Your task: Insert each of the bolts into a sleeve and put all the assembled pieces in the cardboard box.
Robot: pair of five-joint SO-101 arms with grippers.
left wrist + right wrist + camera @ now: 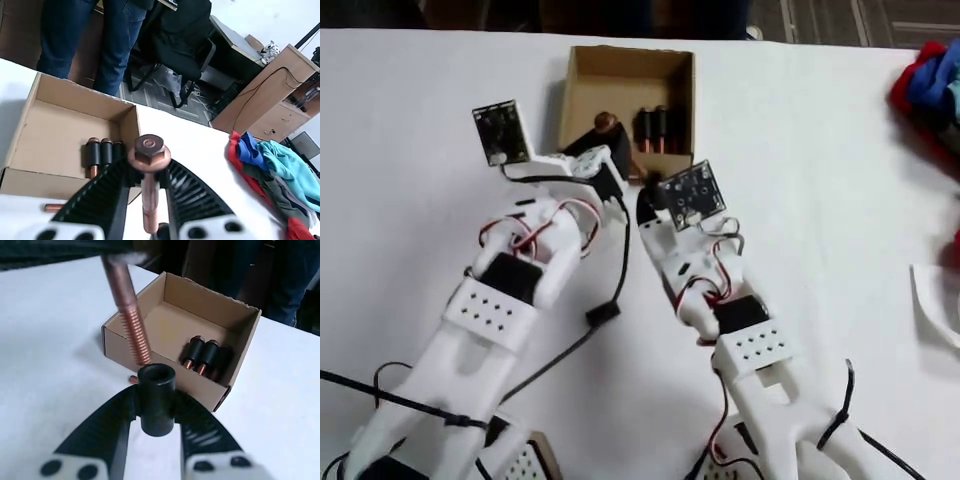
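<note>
Pinching a copper-coloured hex-headed metal bolt just below its flange, left pincer pressed onto the shank, thread hanging downward. Clamping a short black cylindrical sleeve upright in the right pincer, bore facing up. Directly above the right pincer, meeting the sleeve's far rim with the thread tip, at a lean against the bore's axis; impossible to tell whether yet entered. Beyond both pincers, an open brown cardboard box on the white table, holding dark assembled pieces against one wall. Between right pincer and box, a loose copper bolt lying flat.

Judged as the insertion step, with part of the batch already boxed. For a clean entry: straighten the bolt until parallel with the bore, centre the tip over the opening, then lower slowly. Keep the sleeve hold firm and unmoving, to avoid tipping it or jamming threads on the rim under side push. Release neither grip before seating the head.
</note>
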